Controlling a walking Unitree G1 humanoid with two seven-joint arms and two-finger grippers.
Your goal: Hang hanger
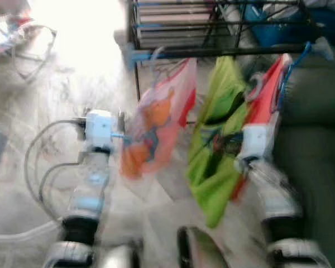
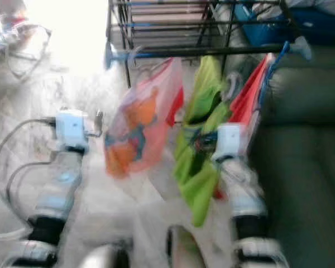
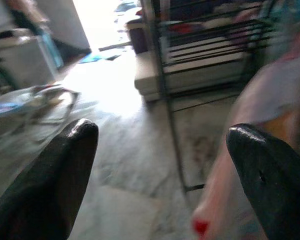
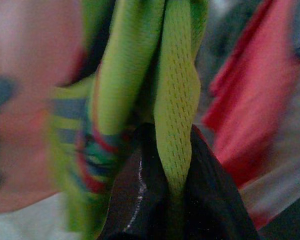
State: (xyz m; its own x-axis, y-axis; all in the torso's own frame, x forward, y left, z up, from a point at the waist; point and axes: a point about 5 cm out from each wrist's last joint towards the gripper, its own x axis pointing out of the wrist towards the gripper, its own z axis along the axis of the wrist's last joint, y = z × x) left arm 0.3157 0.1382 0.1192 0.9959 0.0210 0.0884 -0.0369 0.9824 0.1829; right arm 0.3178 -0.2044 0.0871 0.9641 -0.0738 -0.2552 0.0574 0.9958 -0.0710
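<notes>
Three garments hang from the low bar of a black drying rack (image 1: 173, 53): a pink one (image 1: 156, 128), a lime-green one (image 1: 218, 145) and a red one (image 1: 268, 95) on a blue hanger (image 1: 298, 58). My right gripper (image 4: 172, 165) is shut on a fold of the green garment's mesh, its wrist (image 1: 255, 142) between the green and red cloth. My left gripper (image 3: 162, 140) is open beside the pink garment (image 3: 260, 115), holding nothing. The eye views are blurred.
A dark green sofa (image 1: 318, 156) fills the right side. The rack's bars show things standing behind them. Grey cables (image 1: 39, 167) loop from my left arm over the pale floor. Clutter (image 1: 22, 39) lies at the far left.
</notes>
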